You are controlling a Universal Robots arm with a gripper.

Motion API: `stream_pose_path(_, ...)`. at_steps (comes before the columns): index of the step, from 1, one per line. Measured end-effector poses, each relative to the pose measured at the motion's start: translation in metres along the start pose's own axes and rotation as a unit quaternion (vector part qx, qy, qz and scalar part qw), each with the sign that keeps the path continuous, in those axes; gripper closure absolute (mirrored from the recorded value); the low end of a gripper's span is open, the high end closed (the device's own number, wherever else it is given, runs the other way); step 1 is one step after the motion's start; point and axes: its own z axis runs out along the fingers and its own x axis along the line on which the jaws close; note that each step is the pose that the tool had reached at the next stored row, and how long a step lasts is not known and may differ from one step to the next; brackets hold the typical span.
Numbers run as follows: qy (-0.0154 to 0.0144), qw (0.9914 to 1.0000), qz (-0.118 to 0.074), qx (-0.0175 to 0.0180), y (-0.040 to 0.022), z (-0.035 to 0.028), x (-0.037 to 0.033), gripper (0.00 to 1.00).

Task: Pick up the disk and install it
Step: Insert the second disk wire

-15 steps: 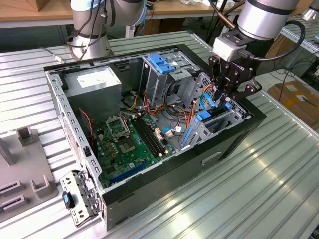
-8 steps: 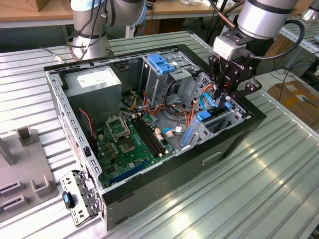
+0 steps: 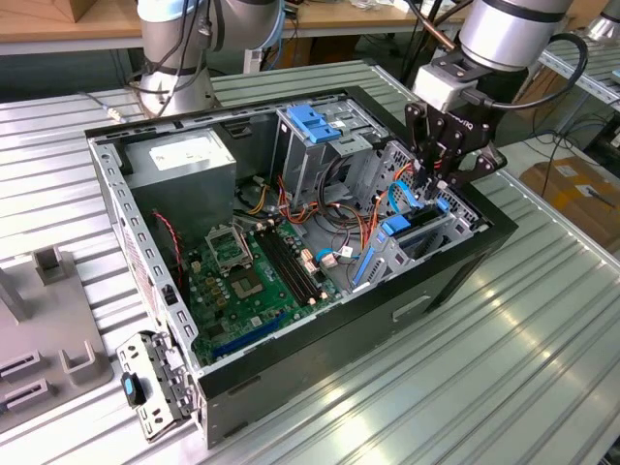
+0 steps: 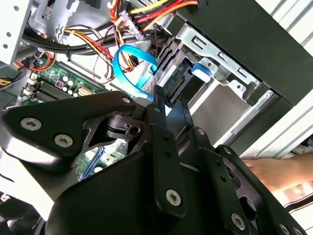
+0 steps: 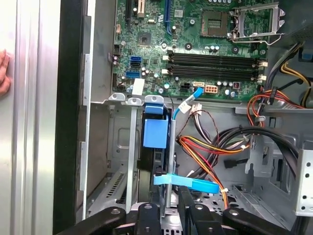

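Note:
The disk (image 3: 422, 229) stands on edge in the drive bay at the front corner of the open computer case (image 3: 320, 334), on the exterior view's right. Its blue side rail (image 5: 155, 132) shows in the first wrist view, and its connector end (image 4: 177, 81) shows in the second wrist view. My gripper (image 3: 442, 187) hangs directly over the disk's upper end. Its black fingers (image 5: 152, 215) are drawn close together, with nothing seen between them. A light blue data cable (image 4: 132, 68) loops right beside the fingertips (image 4: 160, 95).
Bundles of red, yellow and black wires (image 5: 210, 152) lie beside the bay. The green motherboard (image 3: 247, 281), a grey power supply (image 3: 184, 160) and a cage with a blue latch (image 3: 315, 121) fill the case. A person's hand (image 4: 274, 171) rests on the table outside the case wall.

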Motion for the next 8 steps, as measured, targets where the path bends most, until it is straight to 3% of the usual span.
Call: stream_pose_path(8, -0.0004, 0.99997, -0.008, 0.0003, -0.0112, 0.0003, -0.0072, 0.71)
